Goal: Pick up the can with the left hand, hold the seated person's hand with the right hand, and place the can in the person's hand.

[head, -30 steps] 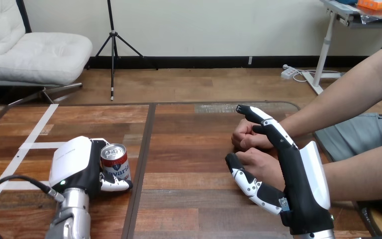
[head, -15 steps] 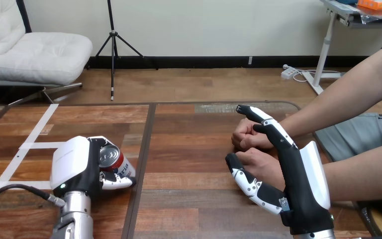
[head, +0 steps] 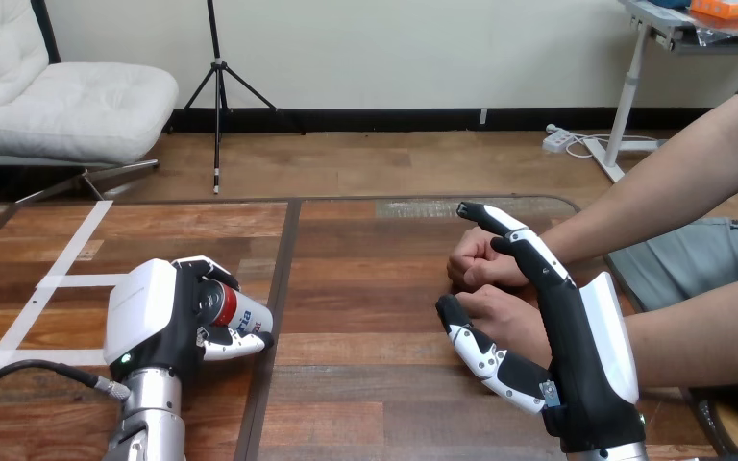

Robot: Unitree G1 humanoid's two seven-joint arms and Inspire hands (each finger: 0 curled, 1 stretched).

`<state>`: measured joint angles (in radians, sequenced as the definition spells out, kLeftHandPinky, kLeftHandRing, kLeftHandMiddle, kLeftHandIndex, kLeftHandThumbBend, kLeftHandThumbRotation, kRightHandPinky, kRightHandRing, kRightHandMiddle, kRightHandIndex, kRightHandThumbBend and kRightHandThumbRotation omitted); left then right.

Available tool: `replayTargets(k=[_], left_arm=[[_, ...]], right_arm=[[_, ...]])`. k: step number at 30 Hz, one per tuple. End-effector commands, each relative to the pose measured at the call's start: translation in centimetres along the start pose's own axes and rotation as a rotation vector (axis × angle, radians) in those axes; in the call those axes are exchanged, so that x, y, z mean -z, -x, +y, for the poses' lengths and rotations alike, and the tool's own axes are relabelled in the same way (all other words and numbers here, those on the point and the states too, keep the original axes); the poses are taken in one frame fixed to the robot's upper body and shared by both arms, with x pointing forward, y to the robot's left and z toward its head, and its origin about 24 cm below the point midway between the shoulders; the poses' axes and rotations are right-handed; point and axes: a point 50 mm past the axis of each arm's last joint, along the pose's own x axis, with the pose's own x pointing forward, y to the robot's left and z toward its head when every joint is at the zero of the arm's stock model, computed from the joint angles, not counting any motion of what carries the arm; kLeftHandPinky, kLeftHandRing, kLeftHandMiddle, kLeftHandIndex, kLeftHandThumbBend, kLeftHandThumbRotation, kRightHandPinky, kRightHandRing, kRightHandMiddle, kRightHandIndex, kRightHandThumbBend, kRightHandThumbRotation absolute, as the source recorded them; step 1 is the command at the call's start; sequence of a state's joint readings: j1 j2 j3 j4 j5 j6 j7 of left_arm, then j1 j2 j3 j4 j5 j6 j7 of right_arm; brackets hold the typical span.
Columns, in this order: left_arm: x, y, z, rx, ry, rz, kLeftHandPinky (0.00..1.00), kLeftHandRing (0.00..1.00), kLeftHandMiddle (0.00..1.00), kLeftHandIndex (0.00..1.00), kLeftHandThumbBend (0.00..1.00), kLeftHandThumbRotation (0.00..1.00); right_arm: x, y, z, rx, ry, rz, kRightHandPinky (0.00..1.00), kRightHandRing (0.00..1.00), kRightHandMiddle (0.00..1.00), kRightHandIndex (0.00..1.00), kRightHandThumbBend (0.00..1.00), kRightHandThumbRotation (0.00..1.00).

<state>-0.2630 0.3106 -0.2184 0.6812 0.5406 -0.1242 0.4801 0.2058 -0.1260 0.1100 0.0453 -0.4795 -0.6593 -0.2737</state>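
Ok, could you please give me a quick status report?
Left hand shut on can, can tipped sideways. Right hand open beside person's nearer hand. Nothing in the way.

The wooden table (head: 365,384) is bearing white tape strips (head: 67,259) at its left, while the person's farther hand (head: 474,259) and nearer hand (head: 502,315) are resting on its right.

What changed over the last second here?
The can, upright a second ago within the curled fingers of the left hand, has tipped over to the right and now lies nearly on its side in that grip. The right hand and the person's hands stayed put.
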Motion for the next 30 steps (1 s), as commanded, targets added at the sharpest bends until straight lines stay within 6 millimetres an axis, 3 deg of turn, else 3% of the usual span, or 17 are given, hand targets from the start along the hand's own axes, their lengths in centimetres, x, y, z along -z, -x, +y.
replayTargets(k=[1, 30], left_arm=[[-0.94, -1.33, 1.54, -0.083, 0.027, -0.046, 0.45, 0.48, 0.51, 0.5, 0.75, 0.0], [-1.1, -1.07, 1.61, -0.137, 0.118, -0.069, 0.42, 0.45, 0.49, 0.49, 0.75, 0.0]], right_arm=[[-0.83, -1.56, -0.66, 0.035, 0.024, -0.079, 0.8, 0.85, 0.85, 0.81, 0.41, 0.07], [-0.69, -1.7, -0.85, 0.032, 0.022, -0.077, 0.81, 0.85, 0.84, 0.81, 0.41, 0.09]])
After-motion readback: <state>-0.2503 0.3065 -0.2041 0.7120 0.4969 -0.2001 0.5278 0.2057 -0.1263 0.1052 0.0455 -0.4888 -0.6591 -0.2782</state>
